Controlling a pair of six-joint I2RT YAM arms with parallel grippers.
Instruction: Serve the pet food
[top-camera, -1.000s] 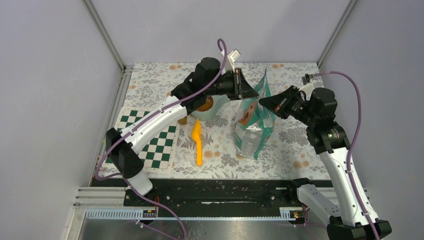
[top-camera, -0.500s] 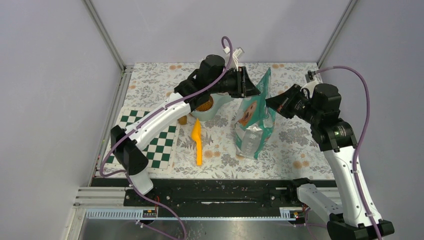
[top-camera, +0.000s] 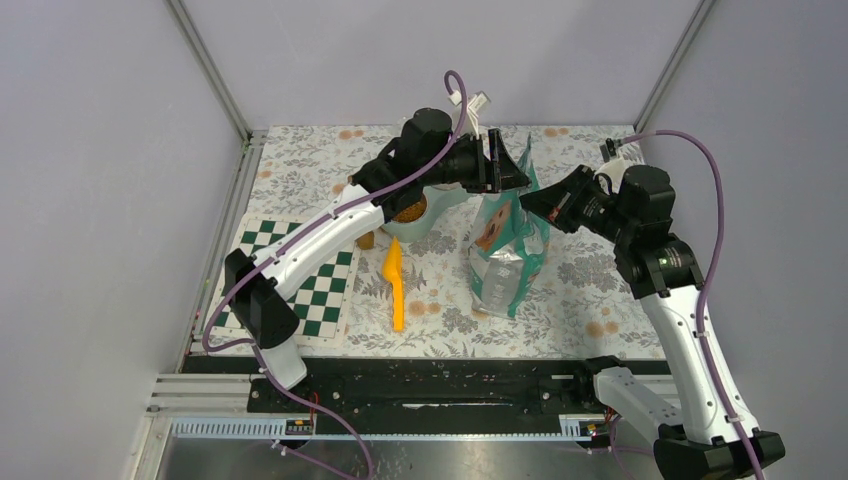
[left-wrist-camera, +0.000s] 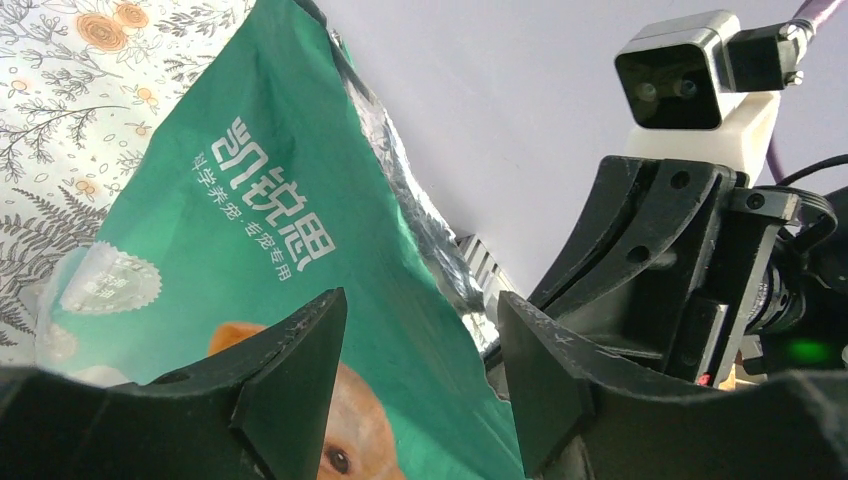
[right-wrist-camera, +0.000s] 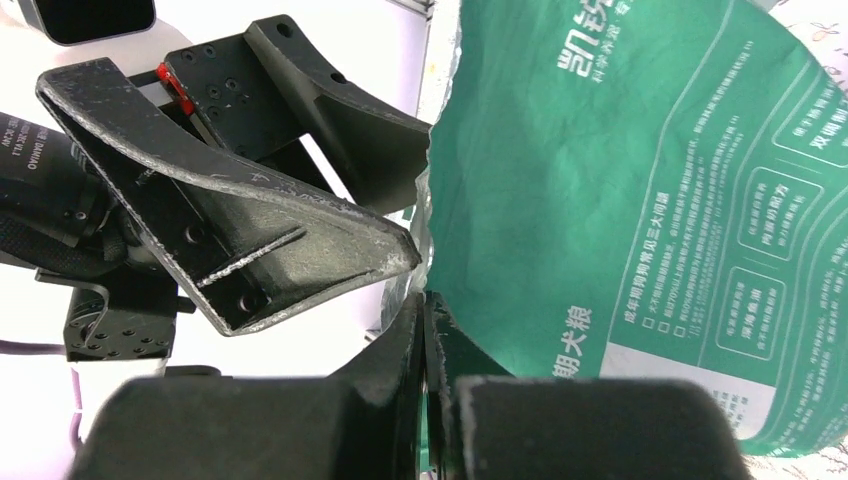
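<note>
Some pet food (top-camera: 407, 212) is seen as a small heap of brown bits in a pale bowl (top-camera: 432, 222). The bowl is set far back on the flowered cloth (top-camera: 600, 290), a little left of the middle, and much of it is hidden under the left arm.

Just right of the bowl, a green and silver bag (top-camera: 505, 255) is stood upright, with a golden dog printed on its front. Its top edge is torn, and shiny silver is shown along the inside of that edge. What is inside the bag cannot be seen.

The top of the bag is met by both grippers. The right gripper (top-camera: 528, 203) is brought in from the right, and its two fingers are pressed tight together on the torn edge, so the bag is pinched there. The left gripper (top-camera: 512, 165) is held at the far left side of the bag's top with its fingers spread wide. From the left wrist, the bag's edge is seen in the gap between them, but whether it is touched cannot be told.

Near the bowl, an orange scoop (top-camera: 397, 285) is laid flat on the cloth, well apart from both grippers. A green and white checkered board (top-camera: 300, 290) is laid left of the scoop, at the cloth's left side
</note>
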